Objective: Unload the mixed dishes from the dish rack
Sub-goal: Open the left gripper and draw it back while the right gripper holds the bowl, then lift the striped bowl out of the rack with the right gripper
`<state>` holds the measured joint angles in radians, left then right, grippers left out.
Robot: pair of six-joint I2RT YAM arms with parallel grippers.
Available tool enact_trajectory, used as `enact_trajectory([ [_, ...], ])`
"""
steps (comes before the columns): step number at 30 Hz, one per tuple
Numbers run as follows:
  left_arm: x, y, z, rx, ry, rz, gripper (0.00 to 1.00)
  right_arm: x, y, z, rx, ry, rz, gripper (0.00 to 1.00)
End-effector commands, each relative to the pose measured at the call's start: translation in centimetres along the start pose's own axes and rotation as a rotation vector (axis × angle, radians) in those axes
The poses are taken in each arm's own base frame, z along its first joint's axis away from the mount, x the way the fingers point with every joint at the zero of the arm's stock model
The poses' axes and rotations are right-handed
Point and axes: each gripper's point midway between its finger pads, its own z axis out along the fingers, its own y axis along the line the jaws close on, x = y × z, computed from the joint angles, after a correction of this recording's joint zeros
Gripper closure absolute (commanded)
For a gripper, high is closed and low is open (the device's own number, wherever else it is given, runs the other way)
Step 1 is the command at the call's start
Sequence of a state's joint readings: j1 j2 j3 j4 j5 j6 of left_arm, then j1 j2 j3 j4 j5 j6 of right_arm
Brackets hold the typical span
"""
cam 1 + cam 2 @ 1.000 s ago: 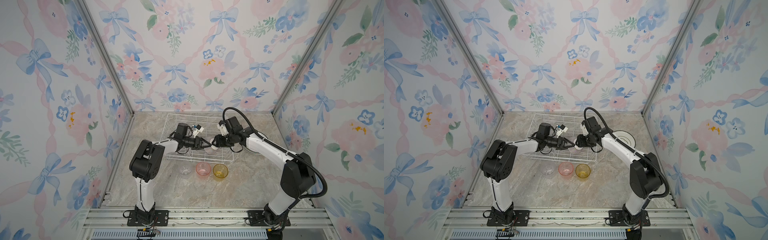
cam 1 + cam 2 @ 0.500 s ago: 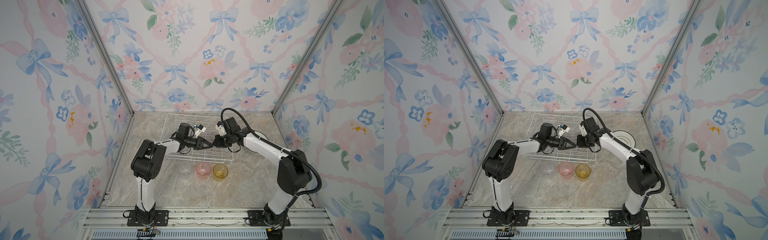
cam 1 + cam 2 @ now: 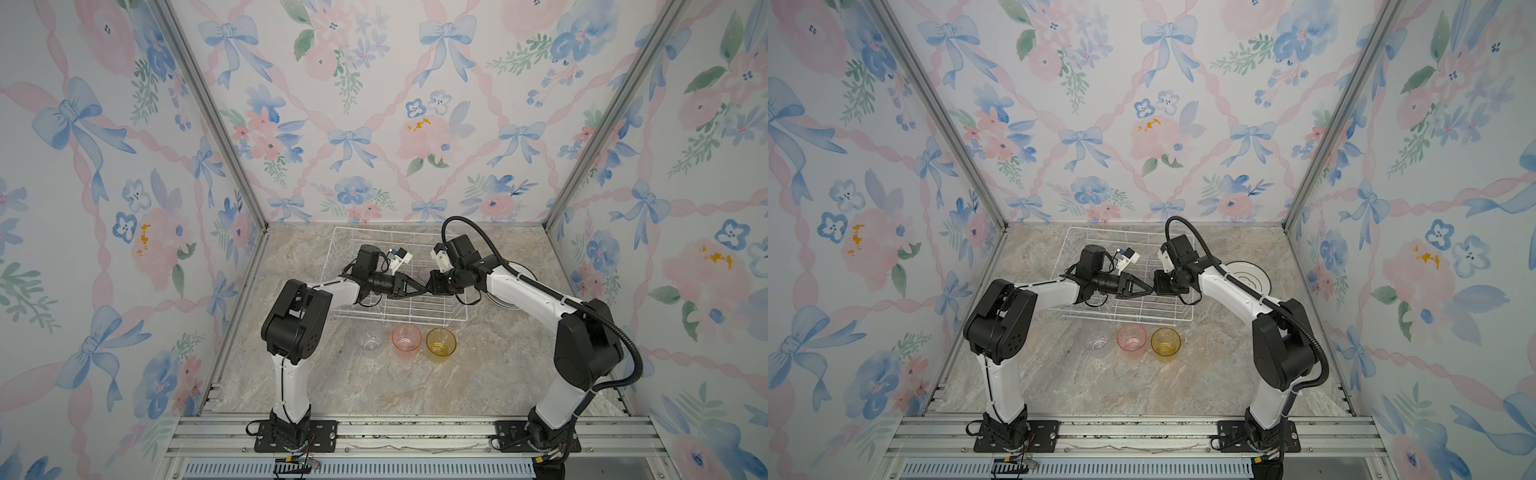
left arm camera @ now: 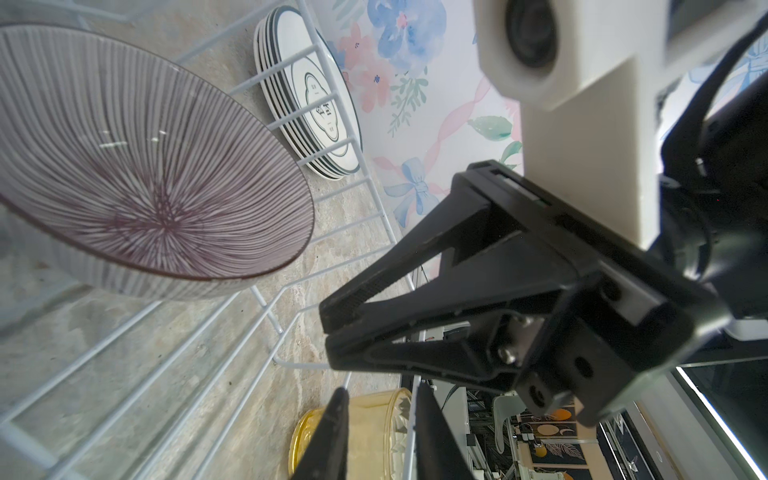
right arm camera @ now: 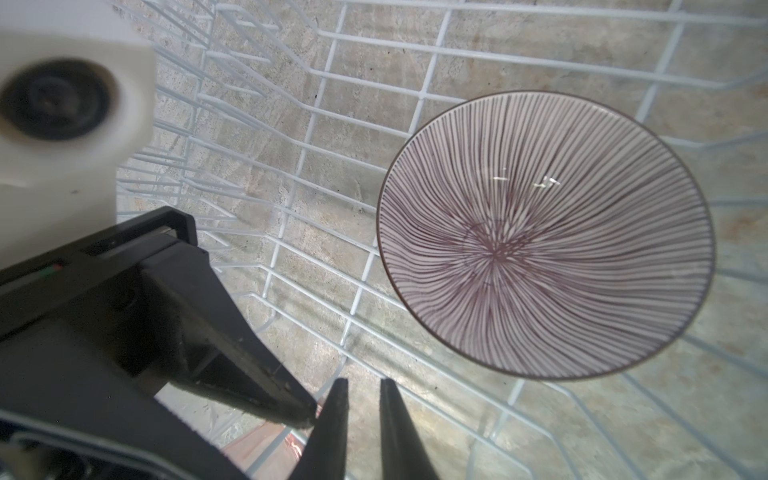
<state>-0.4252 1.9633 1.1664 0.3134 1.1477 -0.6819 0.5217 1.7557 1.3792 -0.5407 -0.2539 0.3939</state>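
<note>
Left gripper (image 3: 420,287) and right gripper (image 3: 433,286) meeting tip to tip over the floor of the rack (image 3: 343,253).
Both sets of jaws are drawn almost together, with only a slit between the tips, and they pinch nothing. In the right wrist view the left tips lie touching or just beside the right fingers (image 5: 330,432); which of the two cannot be told. Bowl (image 5: 544,232), purple-striped, sits upright on the rack's wire floor near the tips, touched by neither gripper. Plates (image 3: 1246,275) lie stacked flat on the table (image 3: 374,386) outside the rack, on its right, partly under the right arm. Clear glass (image 3: 371,340), pink glass (image 3: 406,337) and yellow glass (image 3: 441,341) stand mouth up in a row on the table, near the rack's front edge.
</note>
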Motion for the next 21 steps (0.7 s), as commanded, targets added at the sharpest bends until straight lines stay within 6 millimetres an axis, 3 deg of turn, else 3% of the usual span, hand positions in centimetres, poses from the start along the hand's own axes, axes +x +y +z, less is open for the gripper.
enact_trajectory([
  [1,-1.7,-2.8,-0.7,0.007,-0.041,0.085,0.74,-0.6,0.8,-2.8,0.001,-0.037,-0.027,0.78],
  [8,-3.0,-4.3,-1.5,-0.06,-0.082,0.146,0.73,-1.2,-0.6,-4.5,0.092,-0.058,-0.01,0.66],
  [13,-3.3,-4.7,-2.4,-0.212,-0.056,0.218,0.73,-1.7,-2.6,-4.3,0.19,-0.079,0.064,0.61],
  [16,-3.5,-5.3,-3.5,-0.267,-0.067,0.251,0.72,-1.5,-3.8,-4.2,0.26,-0.047,0.095,0.52],
  [21,-3.3,-5.3,-5.6,-0.361,-0.075,0.284,0.71,-1.0,-4.1,-3.6,0.266,-0.039,0.134,0.41],
])
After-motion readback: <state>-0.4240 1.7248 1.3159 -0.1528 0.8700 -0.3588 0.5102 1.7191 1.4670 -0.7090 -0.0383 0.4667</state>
